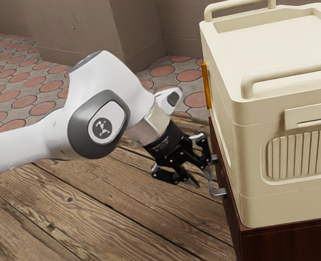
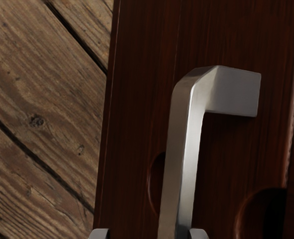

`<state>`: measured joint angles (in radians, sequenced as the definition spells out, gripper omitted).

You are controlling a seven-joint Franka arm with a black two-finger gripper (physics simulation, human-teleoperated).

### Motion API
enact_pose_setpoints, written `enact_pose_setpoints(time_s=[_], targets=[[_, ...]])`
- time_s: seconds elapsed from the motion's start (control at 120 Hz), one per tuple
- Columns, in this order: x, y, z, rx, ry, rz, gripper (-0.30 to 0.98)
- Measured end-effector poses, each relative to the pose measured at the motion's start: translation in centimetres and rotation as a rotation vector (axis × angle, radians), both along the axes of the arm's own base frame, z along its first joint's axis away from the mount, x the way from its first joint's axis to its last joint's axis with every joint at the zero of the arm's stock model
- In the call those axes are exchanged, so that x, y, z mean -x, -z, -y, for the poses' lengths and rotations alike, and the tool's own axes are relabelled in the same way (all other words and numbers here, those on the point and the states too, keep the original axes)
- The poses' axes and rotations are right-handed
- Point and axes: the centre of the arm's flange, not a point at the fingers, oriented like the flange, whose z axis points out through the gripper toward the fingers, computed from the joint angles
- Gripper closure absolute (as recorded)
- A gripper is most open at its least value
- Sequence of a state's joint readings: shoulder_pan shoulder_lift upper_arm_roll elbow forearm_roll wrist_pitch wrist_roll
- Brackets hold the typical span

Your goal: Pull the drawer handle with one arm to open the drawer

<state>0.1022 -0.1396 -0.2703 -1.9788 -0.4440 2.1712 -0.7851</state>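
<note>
Drawer handle (image 1: 220, 192) first, going by the exterior view: it's on the front of the dark wood cabinet (image 1: 280, 243), sticking out toward the arm. Long axis looks pretty much level, running along the cabinet's front top edge, with a mount at each end. The gripper (image 1: 202, 180) is right at it, just off the cabinet front, fingers apart. I'd call this the lining-up-the-grab step, tbh, since I can't see any pull happening.

Wrist view: the bar runs lengthwise along the cabinet front and bends in toward it at the end that shows. Fingertips (image 2: 199, 234) are spread either side of the bar, one close beside it, the other with a gap, so no clamp yet. Next up, I'd close on the bar, then pull straight out from the cabinet.
</note>
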Motion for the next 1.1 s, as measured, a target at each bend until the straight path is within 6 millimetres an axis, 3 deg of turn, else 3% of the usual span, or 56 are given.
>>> enact_pose_setpoints(time_s=[0.242,0.633,1.1], targets=[[0.1,0.4,-0.1,-0.005,0.008,-0.002,0.64],[1.2,0.8,-1.0,-0.025,0.010,-0.005,0.64],[3.6,1.0,-3.6,-0.041,-0.025,-0.006,0.64]])
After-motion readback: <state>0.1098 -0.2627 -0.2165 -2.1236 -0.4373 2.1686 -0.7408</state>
